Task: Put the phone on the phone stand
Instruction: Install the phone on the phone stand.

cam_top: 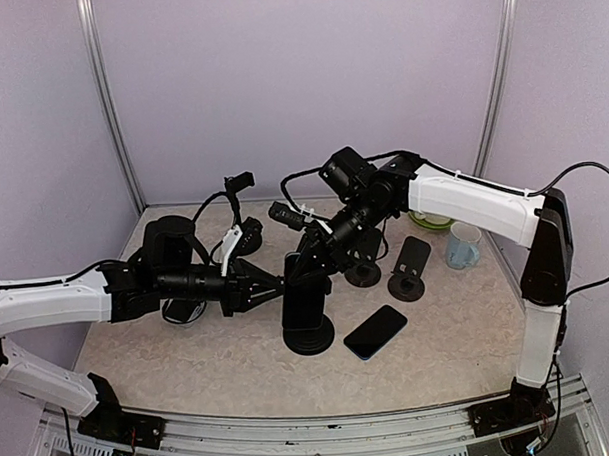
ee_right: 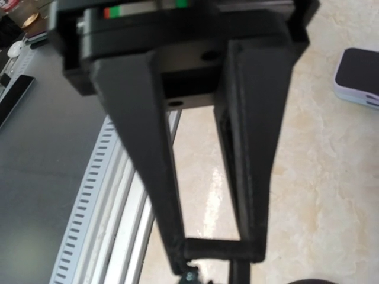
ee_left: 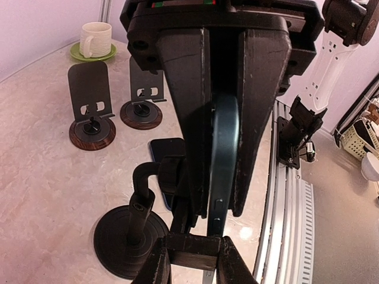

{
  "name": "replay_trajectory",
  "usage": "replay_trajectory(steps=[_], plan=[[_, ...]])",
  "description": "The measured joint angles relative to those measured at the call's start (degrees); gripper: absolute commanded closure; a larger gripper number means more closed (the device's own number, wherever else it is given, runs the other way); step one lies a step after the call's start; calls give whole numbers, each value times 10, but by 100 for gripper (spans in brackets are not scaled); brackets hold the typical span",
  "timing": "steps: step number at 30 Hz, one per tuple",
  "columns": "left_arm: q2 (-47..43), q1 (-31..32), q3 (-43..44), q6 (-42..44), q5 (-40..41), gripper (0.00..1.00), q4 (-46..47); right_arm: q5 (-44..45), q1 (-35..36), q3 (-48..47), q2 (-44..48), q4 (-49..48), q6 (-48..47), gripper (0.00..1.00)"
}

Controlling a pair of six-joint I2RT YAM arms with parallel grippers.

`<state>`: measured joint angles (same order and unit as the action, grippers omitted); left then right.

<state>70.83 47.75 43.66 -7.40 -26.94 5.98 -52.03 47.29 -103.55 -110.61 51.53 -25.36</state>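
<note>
A dark phone (cam_top: pixel 304 296) stands upright at the black phone stand, whose round base (cam_top: pixel 309 338) is at mid-table. My left gripper (cam_top: pixel 272 287) reaches in from the left and is shut on the phone; in the left wrist view the phone's teal edge (ee_left: pixel 223 160) sits between the fingers (ee_left: pixel 266 118). My right gripper (cam_top: pixel 313 258) comes from behind and above. Its fingertips (ee_right: pixel 172 236) are closed on a thin black bar (ee_right: pixel 222 248) of the stand's holder. The stand's base (ee_left: pixel 121 239) and bent neck (ee_left: pixel 142 189) show in the left wrist view.
A second phone (cam_top: pixel 375 332) lies flat to the right of the stand. Two small stands with wooden bases (cam_top: pixel 411 269) (cam_top: pixel 364 271) are behind it. A cup (cam_top: pixel 463 244) and a green saucer (cam_top: pixel 429 221) are at the back right. The table's front rail (ee_left: pixel 284 195) is close.
</note>
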Motion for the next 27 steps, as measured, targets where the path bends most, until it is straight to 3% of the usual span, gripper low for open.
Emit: replay_trajectory(steps=[11, 17, 27], plan=[[-1, 9, 0, -1, 17, 97, -2, 30, 9, -17, -3, 20, 23, 100], [-1, 10, 0, -3, 18, 75, -1, 31, 9, -18, -3, 21, 23, 100], [0, 10, 0, -7, 36, 49, 0, 32, 10, -19, -3, 21, 25, 100]])
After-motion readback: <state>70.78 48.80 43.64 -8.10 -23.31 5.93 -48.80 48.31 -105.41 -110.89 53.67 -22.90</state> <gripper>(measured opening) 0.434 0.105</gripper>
